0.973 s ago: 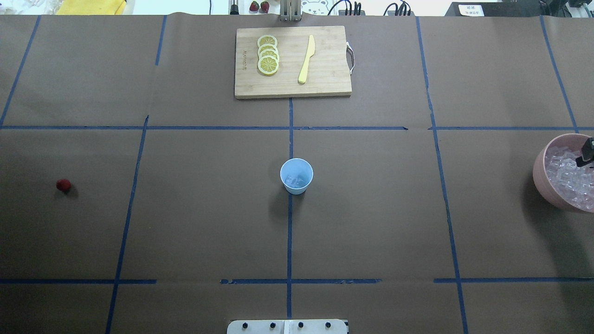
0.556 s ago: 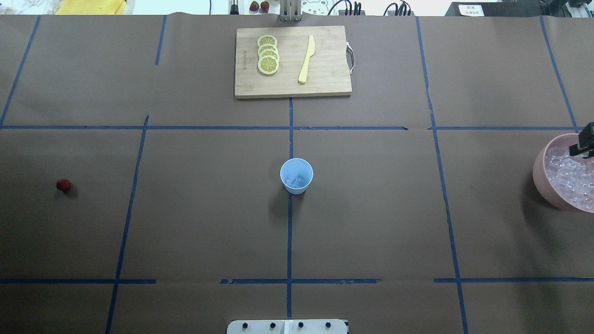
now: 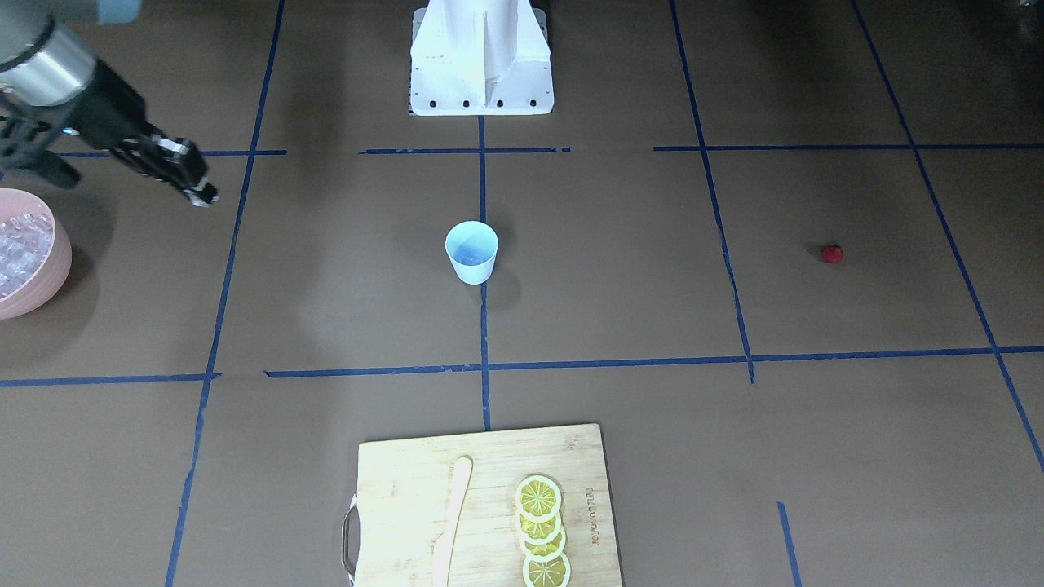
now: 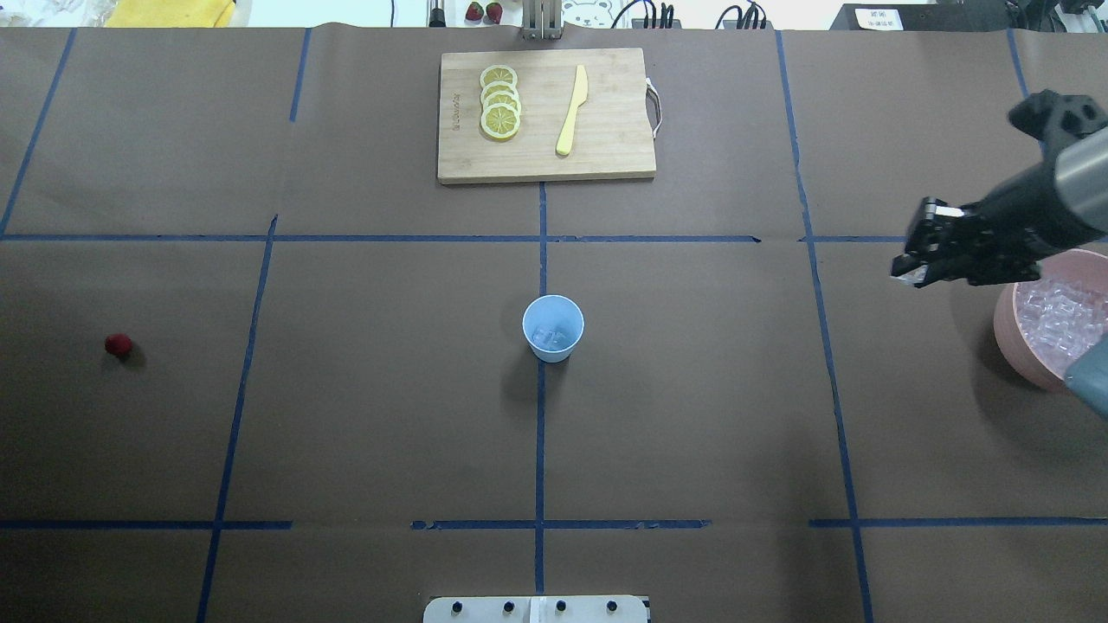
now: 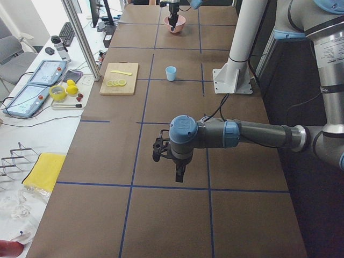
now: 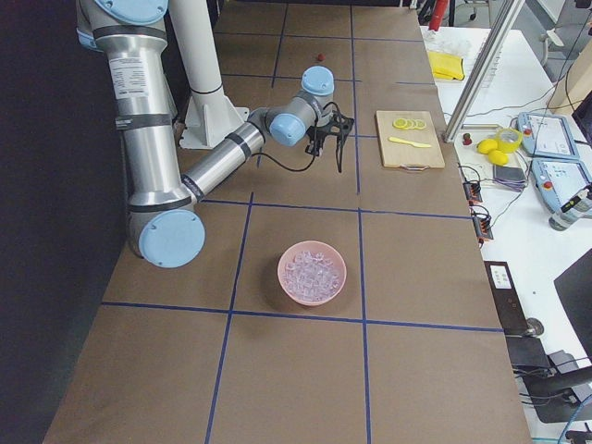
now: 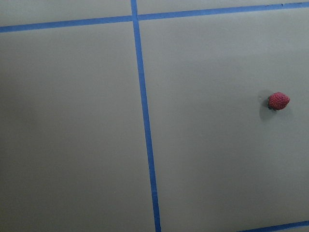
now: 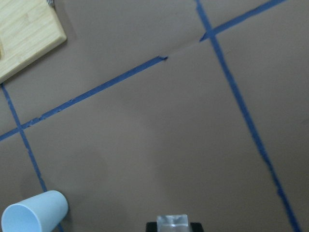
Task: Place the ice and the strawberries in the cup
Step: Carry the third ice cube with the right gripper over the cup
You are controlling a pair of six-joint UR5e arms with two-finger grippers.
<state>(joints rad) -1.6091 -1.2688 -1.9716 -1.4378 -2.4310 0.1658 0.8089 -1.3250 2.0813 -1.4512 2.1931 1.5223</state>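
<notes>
Clear ice cube (image 8: 173, 222) is pinched in the right hand (image 4: 911, 270), held above the bench (image 4: 692, 389) just beside the pink bowl (image 4: 1008, 333) with its heap of ice (image 4: 1060, 320). The light-blue cup (image 4: 553, 327) stands upright mid-bench, well apart. The red strawberry (image 4: 119, 345) lies far left. Whether the left hand (image 5: 179, 174) is wide or narrow, I cannot tell.

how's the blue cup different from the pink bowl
Colour: the cup is light blue, the bowl pink.
Size: the cup is narrow and tapered, the bowl much wider and rounded.
Fill: the bowl is heaped with ice, while the cup holds only a few cubes at its bottom.
Place: the cup stands at the middle of the table, the bowl at the robot's right end.
Both stand upright, open-topped, with ice inside.
</notes>
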